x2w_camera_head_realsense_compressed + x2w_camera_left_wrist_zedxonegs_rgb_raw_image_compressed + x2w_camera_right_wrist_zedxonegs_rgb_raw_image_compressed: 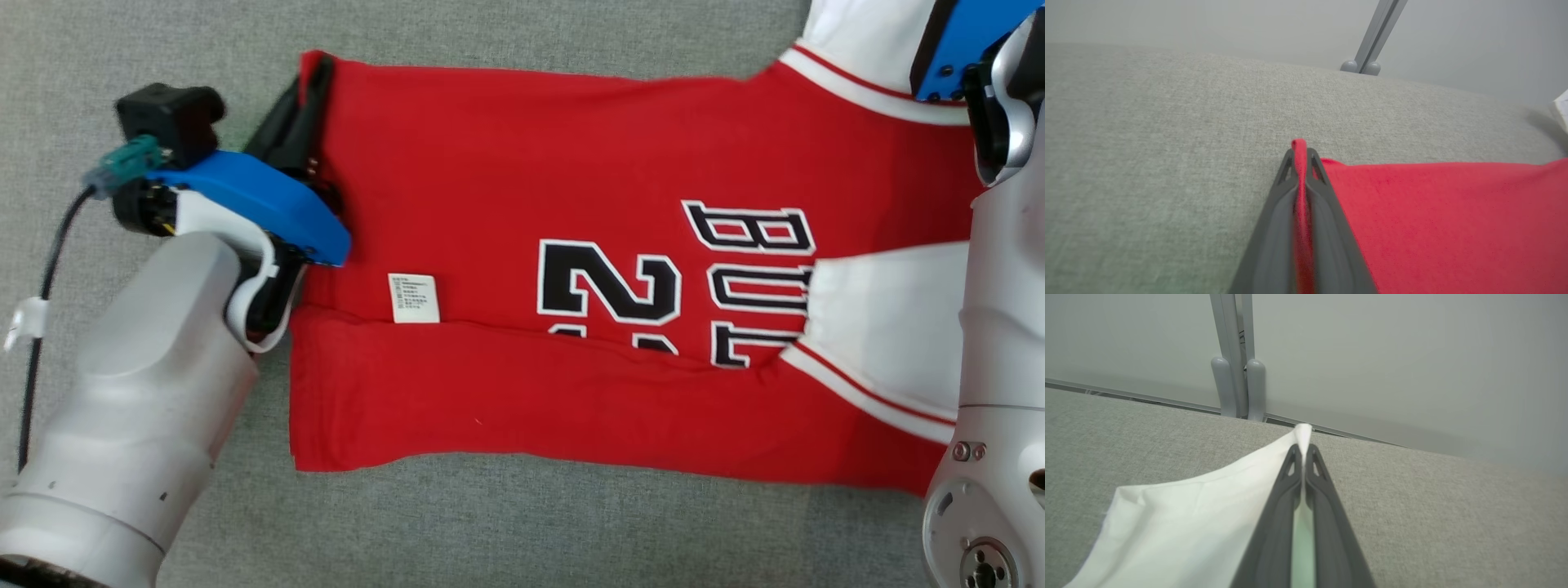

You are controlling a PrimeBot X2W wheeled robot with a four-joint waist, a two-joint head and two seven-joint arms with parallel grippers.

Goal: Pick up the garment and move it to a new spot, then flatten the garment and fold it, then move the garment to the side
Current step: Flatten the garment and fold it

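Red jersey garment (506,163) is laid flat on the grey fabric surface (571,523), hem end toward the robot's left, white sleeves toward its right. The near long edge is folded over onto the body, so the black numerals (608,282) and lettering are partly covered. A white care label (414,298) is seen just above the fold line. The far hem corner is pinched by the left gripper (1301,153): red cloth is clamped between the closed fingers, and a small tip of fabric is seen poking past them. The right gripper (1302,451) is clenched on the edge of a white sleeve (1188,522), with cloth nipped between the fingers near the far edge of the surface. A grey post (1237,355) and a pale wall are seen behind. A black cable (37,327) is seen beside the left forearm.
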